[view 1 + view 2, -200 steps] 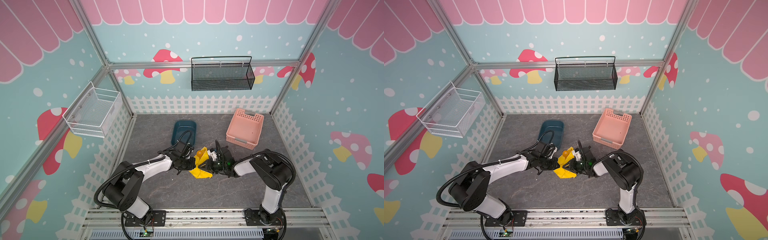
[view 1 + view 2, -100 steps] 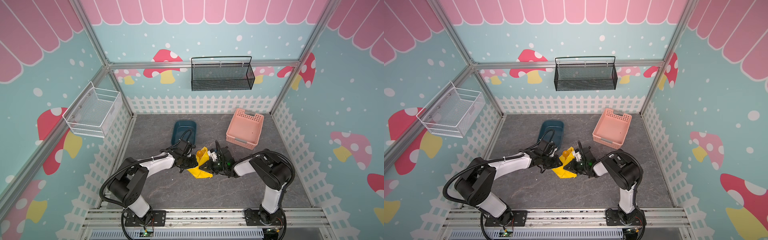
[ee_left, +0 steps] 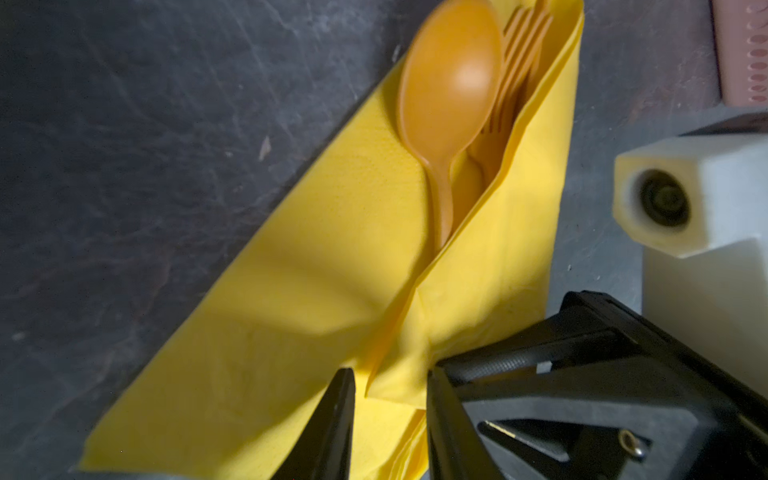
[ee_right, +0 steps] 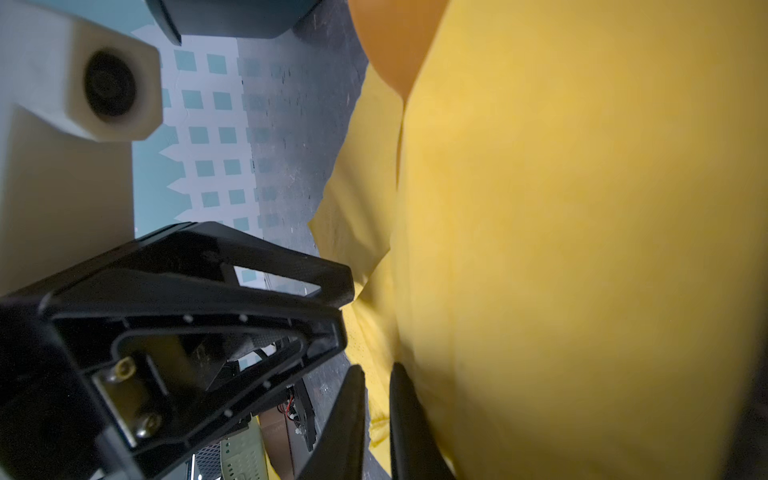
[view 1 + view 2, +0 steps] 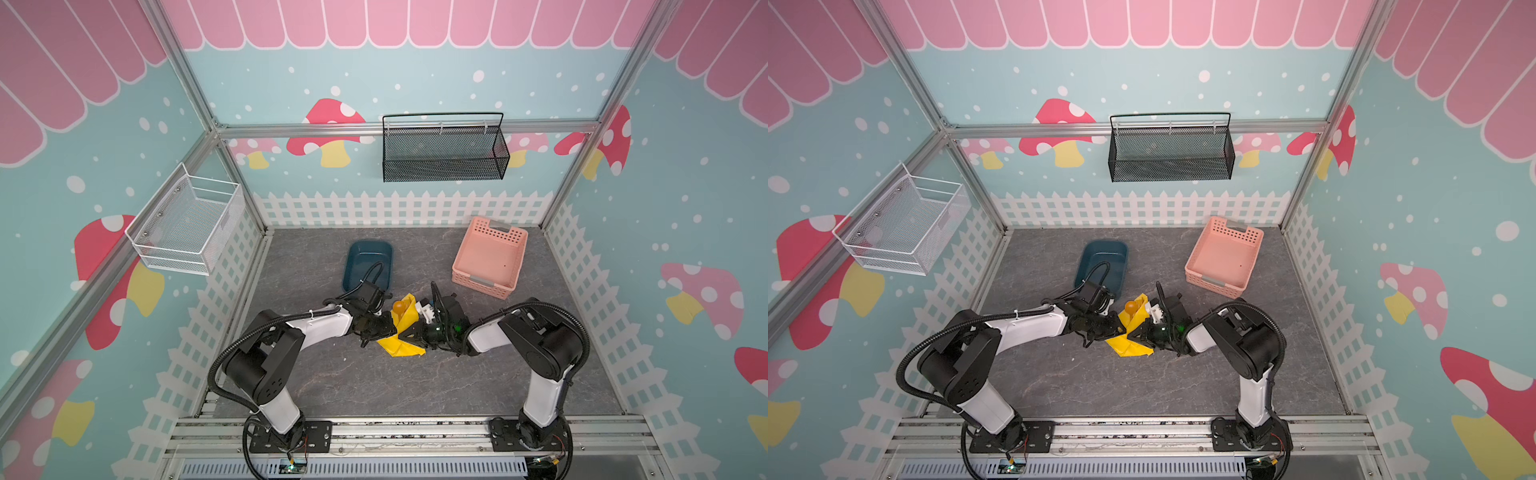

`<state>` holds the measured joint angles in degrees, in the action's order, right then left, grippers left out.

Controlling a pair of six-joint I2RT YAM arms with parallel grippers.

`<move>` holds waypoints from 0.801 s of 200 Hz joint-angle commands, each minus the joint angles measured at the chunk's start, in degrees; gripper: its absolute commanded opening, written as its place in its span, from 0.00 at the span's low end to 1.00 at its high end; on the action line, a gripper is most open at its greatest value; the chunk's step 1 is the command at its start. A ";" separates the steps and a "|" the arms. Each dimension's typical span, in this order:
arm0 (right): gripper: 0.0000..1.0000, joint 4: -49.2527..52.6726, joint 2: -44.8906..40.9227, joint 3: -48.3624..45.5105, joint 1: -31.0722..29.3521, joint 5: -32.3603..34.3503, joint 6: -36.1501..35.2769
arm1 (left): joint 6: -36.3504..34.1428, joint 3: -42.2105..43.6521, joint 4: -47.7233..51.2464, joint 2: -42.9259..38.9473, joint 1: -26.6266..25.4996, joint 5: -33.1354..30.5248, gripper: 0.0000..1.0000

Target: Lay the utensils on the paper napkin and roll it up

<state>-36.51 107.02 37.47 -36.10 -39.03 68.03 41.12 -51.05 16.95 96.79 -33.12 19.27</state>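
Yellow paper napkin (image 5: 402, 348) lies on table (image 5: 332, 374) betw. both arms, folded over utensils (image 5: 398, 306) (spoon (image 3: 451, 83) bowl & fork (image 3: 521, 54) tines poke out). R gripper (image 4: 377, 368) nearly closed, pinching napkin edge; L gripper (image 3: 390, 374) part open, napkin in gap, unpinched.

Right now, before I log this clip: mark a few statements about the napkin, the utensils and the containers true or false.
1. The spoon and fork lie side by side on the paper napkin. True.
2. The paper napkin is fully rolled around them. False: only one flap is folded over, and the spoon's bowl and the fork's tines show.
3. The left gripper and right gripper are both at the paper napkin. True.
4. The paper napkin lies in the dark blue tub. False: it lies on the table, outside the tub.
5. The pink basket holds a knife. False: it looks empty.
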 commanded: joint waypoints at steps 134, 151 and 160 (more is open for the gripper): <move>0.15 -0.52 -0.15 -1.03 -0.34 0.35 0.88 | 3.61 1.48 -4.92 1.54 0.20 3.40 0.14; 0.15 -0.47 -0.15 -1.13 -0.36 0.35 0.90 | 3.61 1.61 -4.74 1.74 0.21 2.88 0.14; 0.14 -0.49 -0.08 -1.08 -0.30 0.35 0.89 | 3.61 1.62 -4.73 1.98 0.19 2.87 0.14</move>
<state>-36.51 107.02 37.45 -36.12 -39.03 68.03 43.55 -50.13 12.99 97.73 -33.12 22.31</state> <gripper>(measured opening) 0.147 0.143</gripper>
